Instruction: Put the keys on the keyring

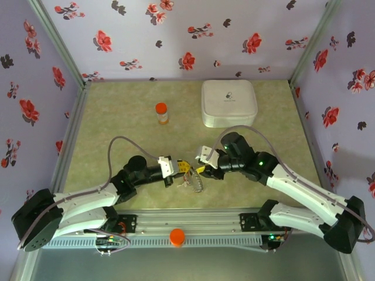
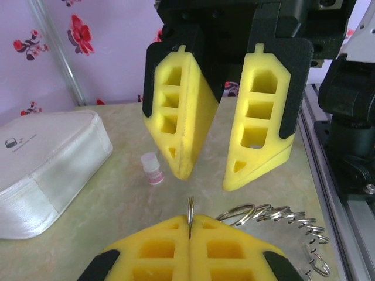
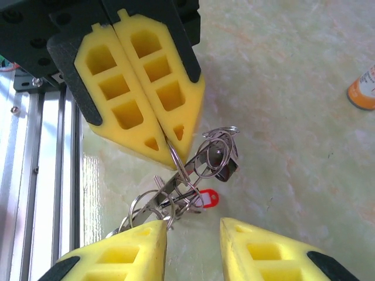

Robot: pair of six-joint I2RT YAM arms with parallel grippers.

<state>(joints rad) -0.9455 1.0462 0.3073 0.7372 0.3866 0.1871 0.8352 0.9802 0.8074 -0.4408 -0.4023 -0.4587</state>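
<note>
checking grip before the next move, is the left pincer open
No, the left pincer is shut, its yellow pads pressed together on a thin metal ring.

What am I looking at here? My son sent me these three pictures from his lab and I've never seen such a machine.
Two robot arms sit side by side at a table's edge. One picture looks down from above; the other two come from cameras on each wrist. The left tool, with yellow foam fingers, is shut on a thin metal ring of the keyring, which carries a red plastic tag. The right tool stands open facing it, holding nothing. On the green table also rest a white case and an orange bottle.
</note>
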